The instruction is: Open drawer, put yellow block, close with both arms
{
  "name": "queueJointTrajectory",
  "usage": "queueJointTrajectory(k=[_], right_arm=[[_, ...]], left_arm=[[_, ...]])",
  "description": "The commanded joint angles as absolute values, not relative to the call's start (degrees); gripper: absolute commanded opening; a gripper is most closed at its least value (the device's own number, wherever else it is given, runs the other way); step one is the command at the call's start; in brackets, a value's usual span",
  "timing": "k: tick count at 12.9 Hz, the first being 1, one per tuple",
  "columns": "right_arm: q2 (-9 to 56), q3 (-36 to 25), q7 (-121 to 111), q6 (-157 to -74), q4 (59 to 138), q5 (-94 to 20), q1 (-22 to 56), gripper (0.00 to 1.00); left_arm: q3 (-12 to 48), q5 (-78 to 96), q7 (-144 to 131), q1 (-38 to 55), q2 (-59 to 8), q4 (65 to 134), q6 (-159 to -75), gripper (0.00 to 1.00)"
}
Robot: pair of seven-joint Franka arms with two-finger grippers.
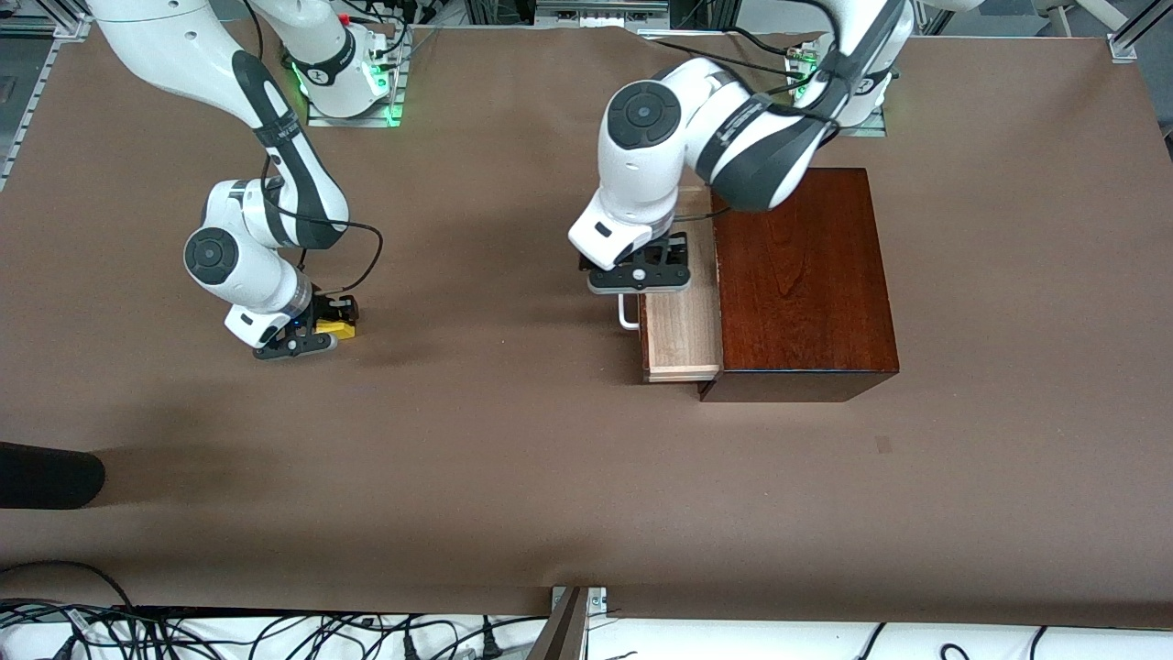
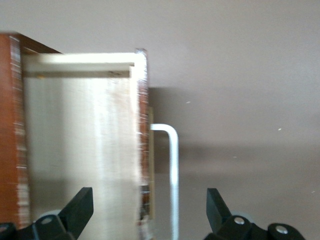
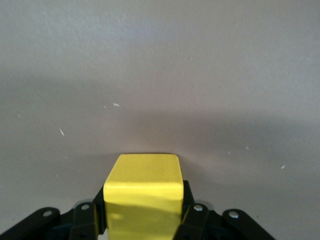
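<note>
The yellow block [image 1: 337, 327] [image 3: 142, 192] sits low at the table surface toward the right arm's end, and my right gripper [image 1: 312, 337] [image 3: 142, 212] is shut on it, a black finger pressed against each side. The drawer [image 1: 683, 321] [image 2: 80, 150] stands pulled out of the mahogany box [image 1: 802, 275], its pale tray showing nothing inside. My left gripper [image 1: 639, 280] [image 2: 148, 212] hangs open just above the drawer's dark front and white bar handle [image 1: 628, 316] [image 2: 172, 170], one finger over the tray and the other over the table, touching neither.
A black rounded object [image 1: 46, 475] pokes in at the table's edge on the right arm's end, nearer the front camera. Cables [image 1: 275, 637] run along the near edge. Bare brown tabletop [image 1: 495, 367] lies between block and drawer.
</note>
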State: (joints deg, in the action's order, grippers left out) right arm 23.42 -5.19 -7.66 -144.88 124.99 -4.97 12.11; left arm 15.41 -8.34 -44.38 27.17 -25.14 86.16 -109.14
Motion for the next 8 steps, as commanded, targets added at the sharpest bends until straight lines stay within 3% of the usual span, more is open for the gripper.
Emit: queueJointTrajectory(k=[1,4,8], right_arm=[[20.49,-4.05,-8.88,-140.65,122.45,-5.80,12.04,0.00],[20.04,-1.76,-9.05,-129.51,114.11,-5.19,12.13,0.00],[20.30,3.25,-10.72,-113.24,99.79,-3.52,15.10,0.00]], left_arm=[[15.65,-7.21,-34.40,22.34,-20.41,86.48,-103.55,1.00],[14.42,-4.50,-27.70,16.28,-14.08,87.27,-99.16,1.00],[7.66,-1.32,-21.81,10.30,-4.33,92.97,-98.17,1.00]])
